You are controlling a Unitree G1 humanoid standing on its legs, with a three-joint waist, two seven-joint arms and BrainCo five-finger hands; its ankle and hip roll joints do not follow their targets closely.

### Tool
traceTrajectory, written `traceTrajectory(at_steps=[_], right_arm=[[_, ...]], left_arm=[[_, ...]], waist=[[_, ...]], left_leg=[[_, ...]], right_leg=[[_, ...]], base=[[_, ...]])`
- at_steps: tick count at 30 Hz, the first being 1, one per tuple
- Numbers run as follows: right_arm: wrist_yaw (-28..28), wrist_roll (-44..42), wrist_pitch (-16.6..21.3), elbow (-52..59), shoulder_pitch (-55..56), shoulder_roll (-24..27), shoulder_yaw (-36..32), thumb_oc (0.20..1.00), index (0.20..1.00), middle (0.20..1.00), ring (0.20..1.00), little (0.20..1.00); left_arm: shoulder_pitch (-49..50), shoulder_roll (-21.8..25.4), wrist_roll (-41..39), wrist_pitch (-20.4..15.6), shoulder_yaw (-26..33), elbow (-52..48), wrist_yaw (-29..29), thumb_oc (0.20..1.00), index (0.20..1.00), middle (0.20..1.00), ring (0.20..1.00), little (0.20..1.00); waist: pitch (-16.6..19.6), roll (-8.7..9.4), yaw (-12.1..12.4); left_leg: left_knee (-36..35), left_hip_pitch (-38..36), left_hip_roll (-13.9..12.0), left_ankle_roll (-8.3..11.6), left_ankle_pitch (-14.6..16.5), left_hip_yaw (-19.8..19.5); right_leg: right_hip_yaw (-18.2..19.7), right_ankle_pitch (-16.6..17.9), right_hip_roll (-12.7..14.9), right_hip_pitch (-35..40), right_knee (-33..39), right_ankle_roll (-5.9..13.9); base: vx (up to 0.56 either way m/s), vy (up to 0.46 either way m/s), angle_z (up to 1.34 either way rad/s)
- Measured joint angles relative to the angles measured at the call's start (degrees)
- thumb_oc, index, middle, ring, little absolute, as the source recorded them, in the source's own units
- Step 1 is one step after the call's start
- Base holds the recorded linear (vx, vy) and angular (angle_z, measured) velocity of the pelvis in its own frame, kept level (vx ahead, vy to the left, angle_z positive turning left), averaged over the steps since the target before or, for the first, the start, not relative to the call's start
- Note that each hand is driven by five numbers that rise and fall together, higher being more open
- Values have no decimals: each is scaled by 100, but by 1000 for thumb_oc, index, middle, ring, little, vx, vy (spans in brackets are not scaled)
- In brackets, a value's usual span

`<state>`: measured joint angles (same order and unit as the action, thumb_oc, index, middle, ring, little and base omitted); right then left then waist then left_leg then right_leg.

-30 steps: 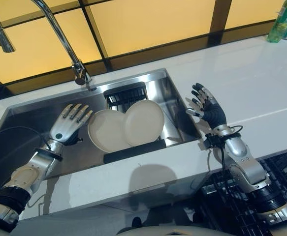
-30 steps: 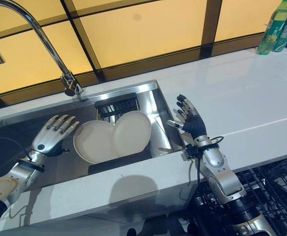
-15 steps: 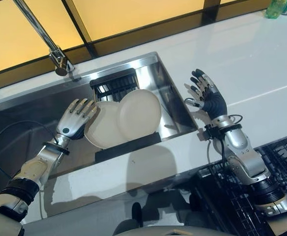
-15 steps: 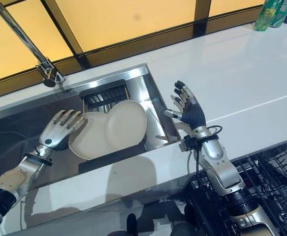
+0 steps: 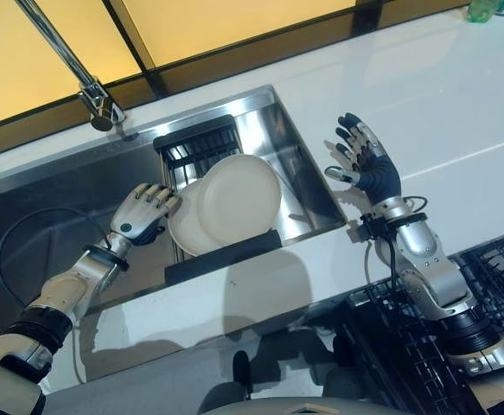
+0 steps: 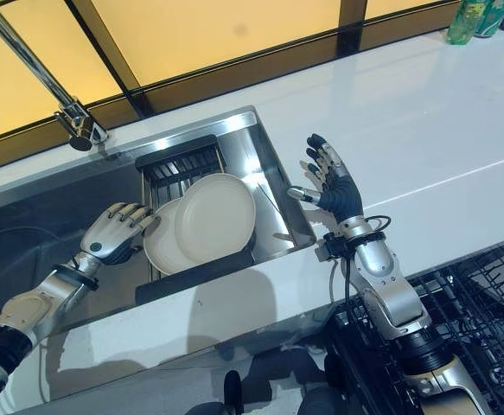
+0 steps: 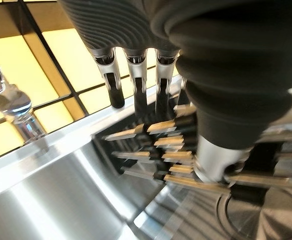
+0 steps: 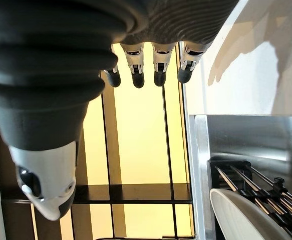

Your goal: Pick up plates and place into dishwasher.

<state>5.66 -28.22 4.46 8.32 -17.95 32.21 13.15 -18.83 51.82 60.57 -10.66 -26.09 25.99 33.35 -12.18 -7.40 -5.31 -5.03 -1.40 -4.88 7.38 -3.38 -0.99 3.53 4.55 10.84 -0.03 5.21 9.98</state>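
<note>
Two cream plates lean in a black rack [image 5: 201, 147] inside the steel sink [image 5: 53, 199]. The front plate [image 5: 234, 197] overlaps the rear plate [image 5: 185, 235]. My left hand [image 5: 141, 213] is down in the sink at the rear plate's left edge, open, with its fingertips [image 6: 144, 218] against the rim. In the left wrist view its fingers [image 7: 114, 85] point at the rack's bars [image 7: 156, 145]. My right hand [image 5: 364, 164] hovers open and empty over the white counter [image 5: 459, 104], just right of the sink. A plate's rim [image 8: 241, 215] shows in the right wrist view.
A tall faucet [image 5: 92, 91] rises behind the sink's left half. Green bottles [image 6: 468, 17] stand at the counter's far right corner. A dark wire dishwasher rack [image 5: 502, 285] lies open below the counter at the lower right. Yellow window panes line the back.
My left hand has moved right to the rear plate's edge, and that plate now sits further under the front one. The camera shifted down over the second. The right hand stayed open.
</note>
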Motion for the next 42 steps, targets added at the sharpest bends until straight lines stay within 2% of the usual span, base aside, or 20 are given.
traceTrajectory(at_steps=[1,4,6,18,25,26,27,28,31,34,40,42], right_arm=[[-2,0,-16,-5,2,0,-4,1000,1000,1000,1000,1000],[-10,2,-21,-6,22,0,-39,1000,1000,1000,1000,1000],[-13,2,-31,-13,39,0,-45,1000,1000,1000,1000,1000],[-16,1,-83,-47,220,-2,-50,1000,1000,1000,1000,1000],[-16,0,-92,-48,368,0,-71,1000,1000,1000,1000,1000],[-17,0,-92,-48,396,0,-71,1000,1000,1000,1000,1000],[-18,0,-92,-48,431,-1,-71,1000,1000,1000,1000,1000],[-18,0,-92,-48,476,-1,-70,1000,1000,1000,1000,1000],[-13,0,-96,-48,588,-4,-73,1000,1000,1000,1000,1000],[21,1,-102,-50,592,-5,-76,1000,1000,1000,1000,1000],[64,6,-141,-52,594,-46,-76,1000,1000,1000,1000,1000],[111,11,-149,-52,594,-89,-75,1000,1000,1000,1000,1000]], left_arm=[[-1,0,1,-8,2,-28,8,341,341,341,341,341],[29,0,101,-34,2,-43,44,304,304,304,304,304],[54,0,169,-41,2,-43,42,200,200,200,200,200],[228,10,172,-102,48,-46,83,200,200,200,200,200],[387,10,173,-130,59,-75,56,200,200,200,200,200],[407,10,172,-130,75,-72,30,373,373,373,373,373],[429,10,169,-129,86,-70,-1,931,931,931,931,931],[473,9,131,-122,114,-75,-92,1000,1000,1000,1000,1000],[615,-2,-188,116,157,-84,-593,1000,1000,1000,1000,1000],[816,-147,-769,603,325,-74,-886,1000,1000,1000,1000,1000],[913,-456,-1681,1680,1214,52,-915,1000,1000,1000,1000,1000],[908,-460,-1760,1905,1437,60,-856,1000,1000,1000,1000,1000]], waist=[[0,-4,-1],[-1,-8,-3],[-1,-8,-2],[32,-51,69],[171,-99,155],[172,-98,157],[174,-95,163],[195,-95,168],[285,-96,162],[312,-92,169],[382,-17,189],[403,7,207]], left_leg=[[0,-8,6,-1,0,-1],[0,-13,24,-13,-9,-34],[1,-29,30,-18,-14,-72],[-1,-203,38,-23,-16,-123],[0,-211,39,-22,-18,-150],[0,-231,39,-22,-18,-166],[-1,-261,39,-23,-18,-177],[-2,-277,38,-23,-17,-187],[-4,-288,37,-24,-16,-222],[-4,-287,36,-24,-16,-235],[-3,-283,33,-24,-16,-244],[-3,-281,33,-24,-16,-247]], right_leg=[[-5,-1,7,9,1,2],[-33,0,25,35,0,6],[-77,-4,33,79,1,11],[-126,-28,46,289,1,17],[-158,-29,47,319,0,17],[-176,-33,48,352,1,15],[-188,-40,48,384,1,15],[-199,-48,48,404,1,11],[-233,-65,48,436,2,6],[-241,-65,45,441,2,6],[-247,-62,42,442,5,9],[-249,-62,42,443,5,9]], base=[[45,-1,3],[49,-6,5],[46,-10,9],[19,-7,2],[3,-5,1],[21,-12,7],[21,-10,7],[16,-7,6],[5,-5,6],[0,0,0],[-6,-45,1],[-10,-54,1]])
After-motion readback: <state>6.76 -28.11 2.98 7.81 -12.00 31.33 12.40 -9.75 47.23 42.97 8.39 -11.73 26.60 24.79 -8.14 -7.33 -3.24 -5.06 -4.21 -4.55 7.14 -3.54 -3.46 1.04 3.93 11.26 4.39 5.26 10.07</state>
